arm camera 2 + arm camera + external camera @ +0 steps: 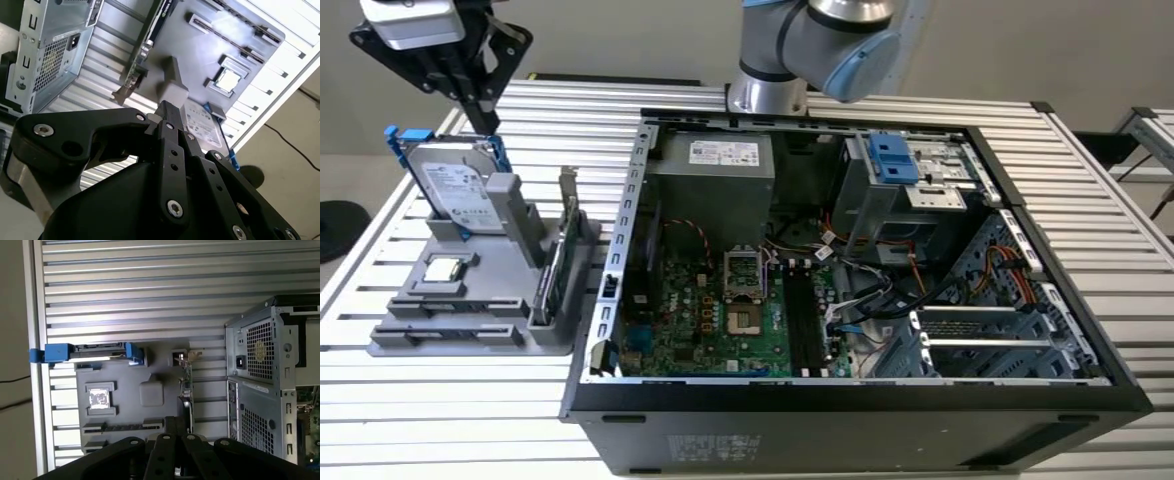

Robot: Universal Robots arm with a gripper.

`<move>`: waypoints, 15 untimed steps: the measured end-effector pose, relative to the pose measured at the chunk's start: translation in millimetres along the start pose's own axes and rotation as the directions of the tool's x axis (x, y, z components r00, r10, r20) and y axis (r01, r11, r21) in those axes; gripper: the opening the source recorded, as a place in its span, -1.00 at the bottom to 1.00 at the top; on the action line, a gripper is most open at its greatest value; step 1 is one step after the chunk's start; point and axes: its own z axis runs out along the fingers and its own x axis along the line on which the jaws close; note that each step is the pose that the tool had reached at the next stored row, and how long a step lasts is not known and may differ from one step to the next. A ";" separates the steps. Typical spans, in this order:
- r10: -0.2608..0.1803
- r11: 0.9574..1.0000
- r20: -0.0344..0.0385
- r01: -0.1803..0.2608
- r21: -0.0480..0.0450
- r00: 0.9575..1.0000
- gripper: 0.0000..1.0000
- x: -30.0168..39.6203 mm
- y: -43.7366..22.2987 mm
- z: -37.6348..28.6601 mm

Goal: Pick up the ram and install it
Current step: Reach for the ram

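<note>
Gripper was clenched on nothing, hanging high over the holder and about above the upright drive in the exterior view. Ram sat in its long groove in the holder, not yet picked, with the chip between it and the drive. The card stood on edge just beside one end of that groove. Risks as I read them: jaws were together, so coming down like that would ram the tips onto the stick's top edge instead of straddling it. Card and bracket were close enough that a finger on that side could clip them, or drag the card out of its stand. The stick is thin, so an off-centre or shallow pinch would likely let it pivot or slip on the lift. It could also bind in the groove and pull the holder across the counter. At the case, the black slots had loose cables just beside them, which is a snag risk. A tilted or offset stick would jam on the slot instead of seating. Couldn't tell whether the slot latches were open.
</note>
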 end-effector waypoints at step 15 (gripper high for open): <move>0.000 1.000 -0.002 0.000 0.000 1.000 -1.00 24.6 -1.7 -0.4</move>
